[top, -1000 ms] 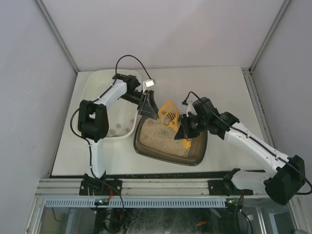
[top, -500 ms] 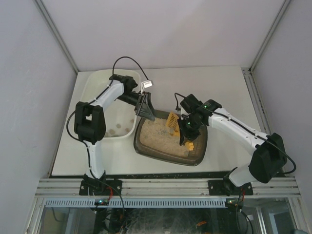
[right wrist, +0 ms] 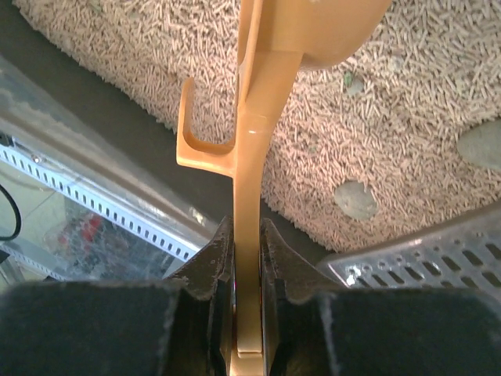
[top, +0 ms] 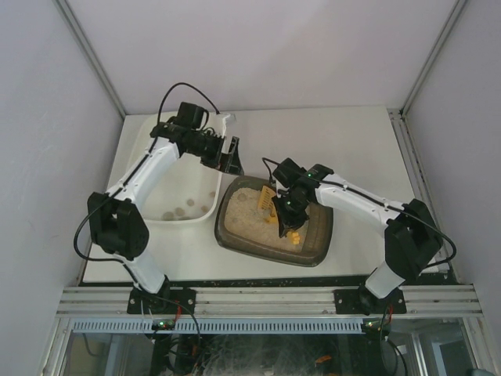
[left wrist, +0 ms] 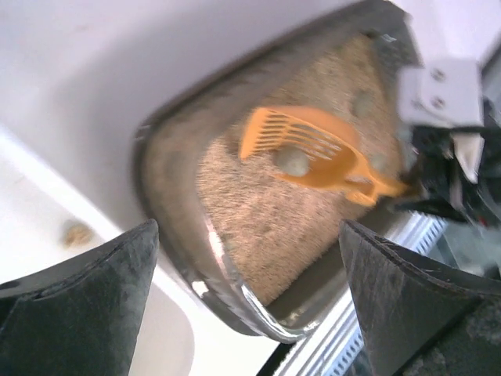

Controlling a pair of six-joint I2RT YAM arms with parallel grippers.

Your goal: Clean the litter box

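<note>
Table (top: pixel 337 133), seen from above: cream-white tub (top: pixel 188 188) lies along the left edge, and the dark litter box (top: pixel 317 243) sits just beside it on the right, at the middle of the near edge, its floor covered w/ beige pellet litter. My left gripper (top: pixel 232 157) hangs over the box's far-left corner, jaws spread wide and holding nothing. My right gripper (top: pixel 283 215) is above the middle of the box, jaws narrow and clamped on the handle of the orange scoop (left wrist: pixel 309 153), whose slotted head points toward the box's far side. A grey clump (left wrist: pixel 293 162) appears to rest in the scoop's head. Other clumps (right wrist: pixel 356 200) lie on the litter nr the handle. A few small lumps (top: pixel 178 211) sit in the tub's near end.
</note>
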